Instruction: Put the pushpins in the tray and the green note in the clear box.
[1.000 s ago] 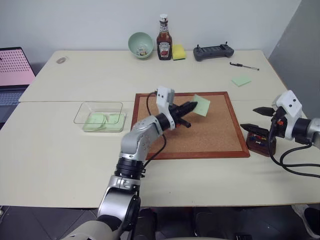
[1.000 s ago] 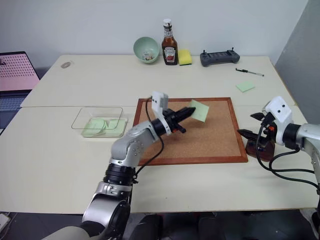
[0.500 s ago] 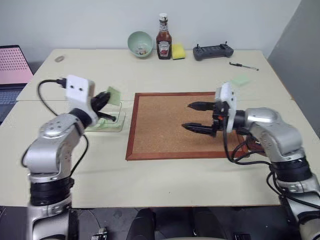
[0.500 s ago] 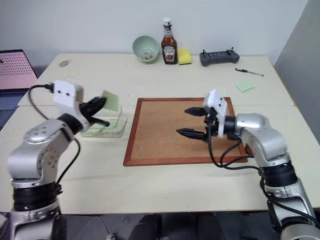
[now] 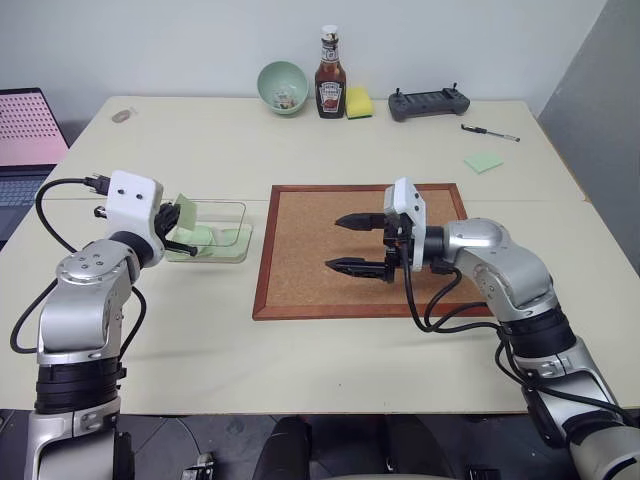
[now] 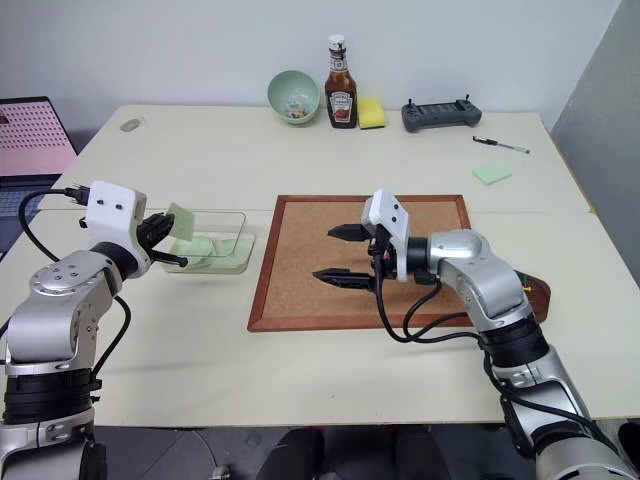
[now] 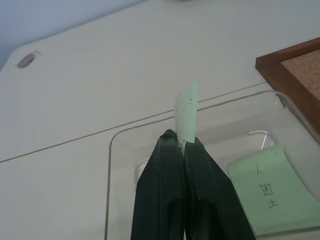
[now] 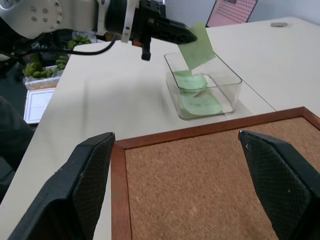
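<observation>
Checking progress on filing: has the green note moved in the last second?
Yes. The green note went left, from over the cork board to above the clear box.

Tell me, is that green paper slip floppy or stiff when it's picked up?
Probably light and fairly floppy: the green note stands up from the left gripper, pinched by one edge, with a slight curl. The notes already in the clear box also lie curved, so it likely bends easily.
</observation>
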